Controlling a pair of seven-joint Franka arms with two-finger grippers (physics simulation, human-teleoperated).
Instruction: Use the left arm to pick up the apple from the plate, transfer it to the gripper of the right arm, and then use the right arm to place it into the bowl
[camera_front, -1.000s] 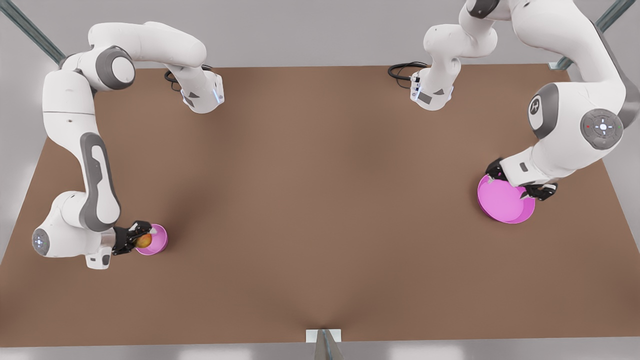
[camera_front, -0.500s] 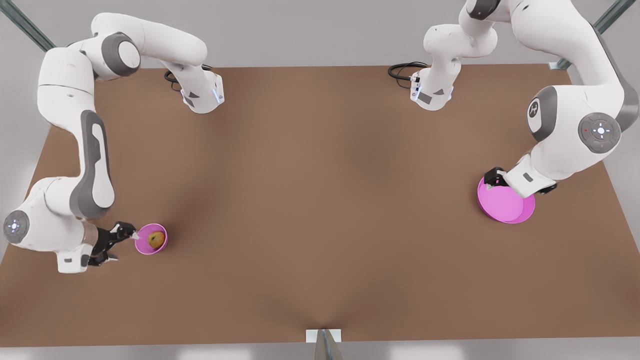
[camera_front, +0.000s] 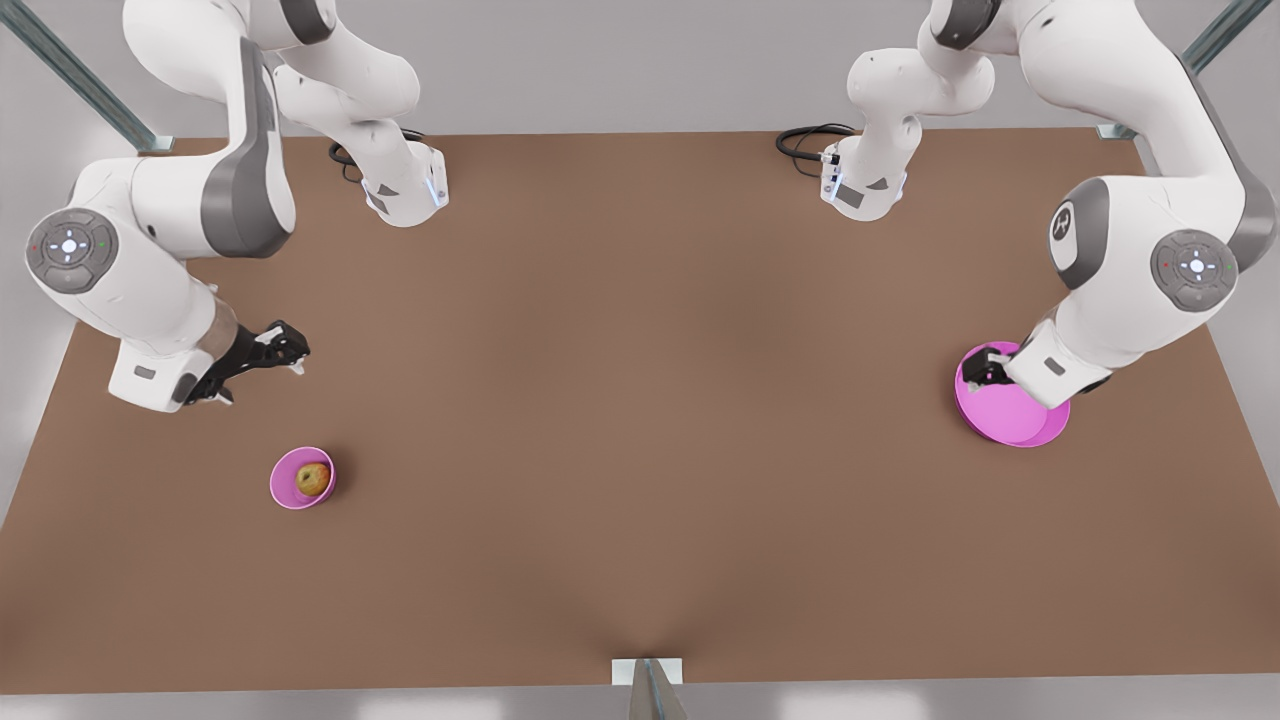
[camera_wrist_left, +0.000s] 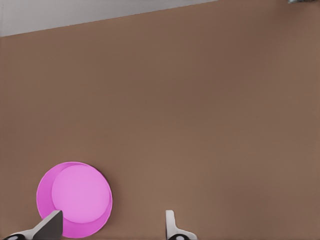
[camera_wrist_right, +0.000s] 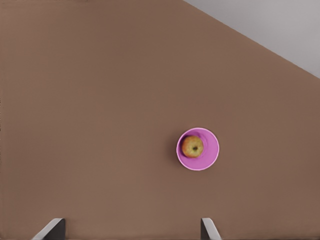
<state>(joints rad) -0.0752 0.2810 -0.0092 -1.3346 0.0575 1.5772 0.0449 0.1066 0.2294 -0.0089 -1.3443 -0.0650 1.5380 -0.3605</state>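
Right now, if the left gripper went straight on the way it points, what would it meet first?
Probably the plate: the open left gripper points down at its rim, one finger over it, the other over the table. Depth is unclear.

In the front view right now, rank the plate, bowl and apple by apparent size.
1. Plate, partly covered by the left gripper.
2. Bowl.
3. Apple, inside the bowl.

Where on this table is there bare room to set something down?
The broad middle of the table, between the bowl holding the apple and the plate, is bare. It is crowded at the plate, where the left tool hangs open, and around the open right tool.
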